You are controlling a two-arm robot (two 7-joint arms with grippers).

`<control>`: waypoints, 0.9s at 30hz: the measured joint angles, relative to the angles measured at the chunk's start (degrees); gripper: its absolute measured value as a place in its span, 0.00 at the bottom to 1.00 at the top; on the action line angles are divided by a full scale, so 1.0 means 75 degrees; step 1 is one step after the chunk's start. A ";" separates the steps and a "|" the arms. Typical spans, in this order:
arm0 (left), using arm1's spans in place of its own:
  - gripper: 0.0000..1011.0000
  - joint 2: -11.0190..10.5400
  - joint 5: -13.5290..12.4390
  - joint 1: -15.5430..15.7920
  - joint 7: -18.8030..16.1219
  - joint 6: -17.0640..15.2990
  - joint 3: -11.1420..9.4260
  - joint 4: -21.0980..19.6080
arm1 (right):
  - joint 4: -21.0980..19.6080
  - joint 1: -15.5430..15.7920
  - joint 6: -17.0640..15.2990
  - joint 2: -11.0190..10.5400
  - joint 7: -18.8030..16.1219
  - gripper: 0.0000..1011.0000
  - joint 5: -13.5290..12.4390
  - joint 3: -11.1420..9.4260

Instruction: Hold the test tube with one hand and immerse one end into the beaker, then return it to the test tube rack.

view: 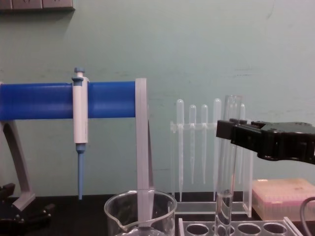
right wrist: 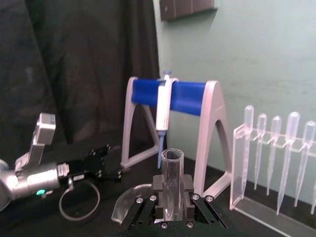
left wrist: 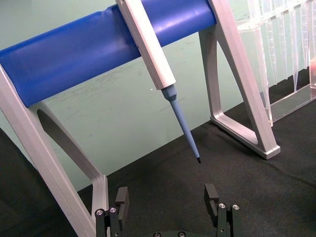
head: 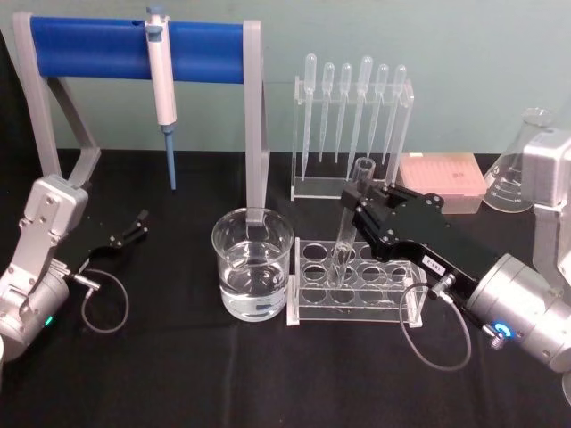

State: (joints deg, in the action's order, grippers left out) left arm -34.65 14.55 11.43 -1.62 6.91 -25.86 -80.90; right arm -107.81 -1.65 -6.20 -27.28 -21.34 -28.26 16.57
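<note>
Gripping the test tube (head: pixel 343 254) a little below its open rim, my right pincer (head: pixel 352 207) is pressed together on the glass, reaching in from the right over the test tube rack (head: pixel 393 308) on the near part of the worktop (head: pixel 178 357). The tube stands almost upright, its round end down in a hole toward the rack's left end. Just beside the rack, on its left, sits the beaker (head: pixel 252 267), part-filled with clear liquid; the tube is apart from it. I cannot tell whether the dip has been made: a faint line low in the tube in the chest view could be liquid, but I would not swear to it. If the dip is not done, I judge the whole job is left: lift, carry over, lower one end, bring it back. If it is done, only the letting go remains. My left pincer (head: pixel 134 227) lies idle at the worktop's left, fingers spread and holding nothing. Farther back hang the white-and-blue pipette (head: pixel 163 80) on its blue-barred stand (head: pixel 89 49) and a row of plastic pipettes (head: pixel 352 98).
</note>
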 joint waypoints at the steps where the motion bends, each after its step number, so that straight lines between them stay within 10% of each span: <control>1: 0.99 0.0000 0.0000 0.0000 0.0000 0.0000 0.0000 0.0000 | -0.0010 -0.0037 -0.0076 -0.0040 -0.0019 0.22 -0.0022 0.0016; 27: 0.99 0.0000 0.0000 0.0000 0.0000 0.0000 0.0000 0.0000 | 0.0096 -0.0732 -0.0446 -0.0522 0.0021 0.22 -0.0369 0.0114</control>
State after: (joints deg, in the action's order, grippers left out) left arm -34.65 14.55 11.43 -1.62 6.91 -25.86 -80.90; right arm -107.09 -7.14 -9.55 -31.20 -21.18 -31.03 17.42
